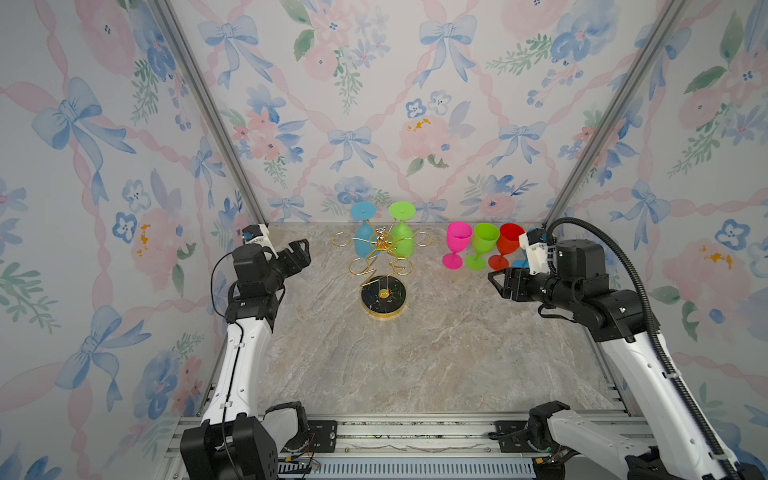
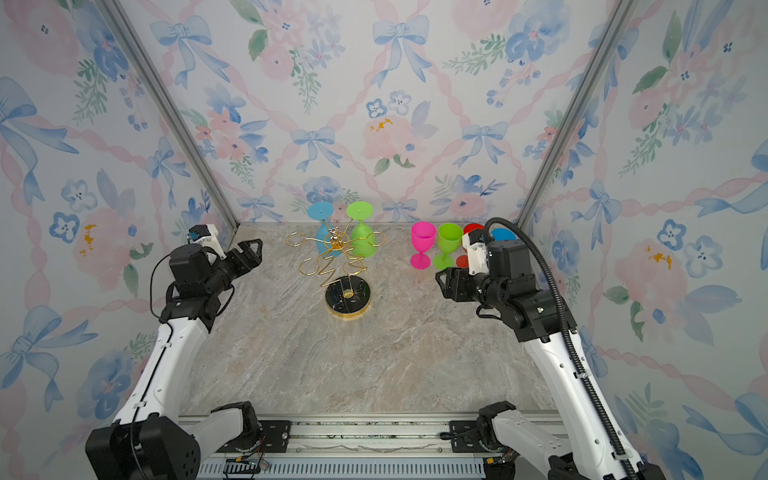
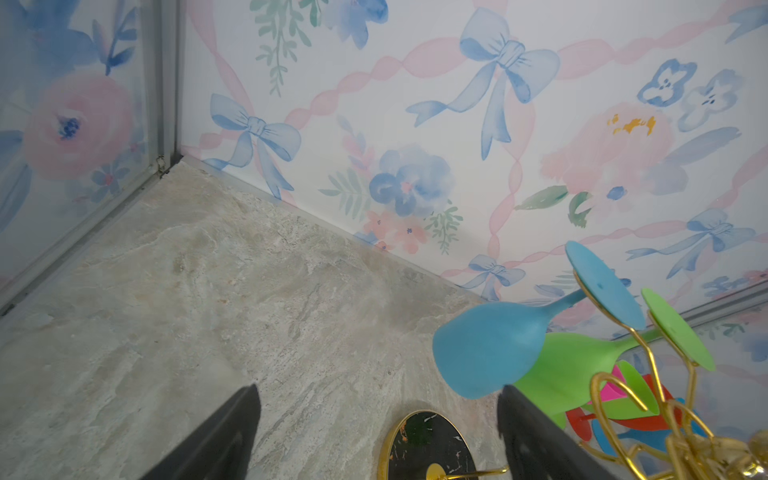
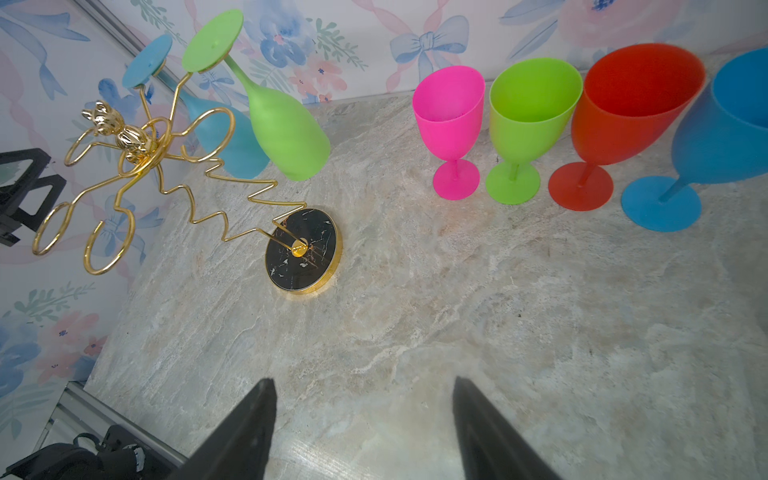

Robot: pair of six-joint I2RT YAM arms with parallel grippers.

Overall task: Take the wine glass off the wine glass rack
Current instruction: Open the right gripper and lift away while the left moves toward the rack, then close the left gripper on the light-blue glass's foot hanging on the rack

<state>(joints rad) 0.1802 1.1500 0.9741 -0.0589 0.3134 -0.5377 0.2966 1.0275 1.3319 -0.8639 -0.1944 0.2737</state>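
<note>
- Top views: the rack [image 1: 383, 297] stands on the table [image 1: 415, 357], far of centre. Two glasses hang upside down from its far loops, blue glass [image 1: 363, 245] left, green glass [image 1: 402, 244] right. The left gripper [image 1: 302, 250] hovers left of the rack, well apart from it. The right gripper [image 1: 495, 282] hovers to the right, near a row of upright glasses
- Left wrist: fingers [image 3: 224, 436] spread wide, nothing between them; the blue glass lies ahead, outside the gap
- Right wrist: jaws well parted and empty over bare table; pink glass [image 4: 449, 108] heads the row of four, clear of the rack
- Step, as I judge it: reaching for a hung glass, likely the blue. Next calls for centring on its bowl, closing gently, then sliding the stem out of the loop without tipping the rack
</note>
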